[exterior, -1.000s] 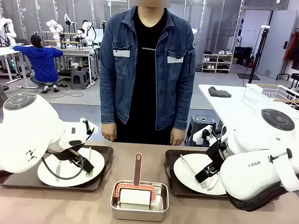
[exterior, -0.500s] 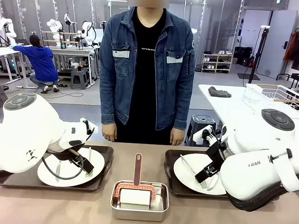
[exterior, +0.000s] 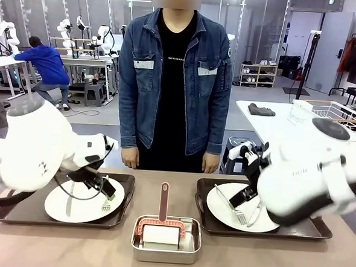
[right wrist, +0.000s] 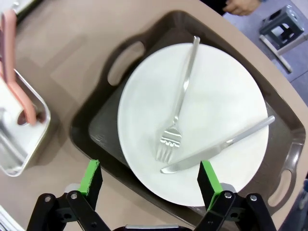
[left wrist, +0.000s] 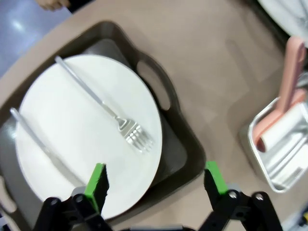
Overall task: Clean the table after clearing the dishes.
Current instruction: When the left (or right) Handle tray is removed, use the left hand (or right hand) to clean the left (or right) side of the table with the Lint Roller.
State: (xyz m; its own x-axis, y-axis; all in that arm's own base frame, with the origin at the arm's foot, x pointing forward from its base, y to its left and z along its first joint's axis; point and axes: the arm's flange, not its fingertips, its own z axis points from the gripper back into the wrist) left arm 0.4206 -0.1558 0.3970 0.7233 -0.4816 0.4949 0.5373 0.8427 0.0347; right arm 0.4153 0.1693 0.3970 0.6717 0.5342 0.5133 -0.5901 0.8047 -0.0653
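Two white plates, each with a fork and a knife, sit on dark handled trays on the beige table (exterior: pixel 249 259). My left gripper (exterior: pixel 106 188) hovers open over the left plate (exterior: pixel 80 203). In the left wrist view the left gripper (left wrist: pixel 155 179) hangs above that plate's (left wrist: pixel 72 120) near rim and the left tray (left wrist: pixel 185 144). My right gripper (exterior: pixel 237 201) is open above the right plate (exterior: pixel 221 213). The right wrist view has the right gripper (right wrist: pixel 151 177) spanning the near edge of the right plate (right wrist: pixel 216 106) and the right tray (right wrist: pixel 96 122). Neither gripper holds anything.
A small steel pan (exterior: pixel 165 238) with a pink-handled cleaning tool (exterior: pixel 163 202) and a white block stands between the trays at the table's front. A person (exterior: pixel 175 79) stands at the far side, hands down. A white side table (exterior: pixel 281 125) with a wire basket is at the back right.
Both arms have lifted a little and look blurred with motion. The left gripper has shifted slightly up over its plate. Plates, trays and pan have not moved.
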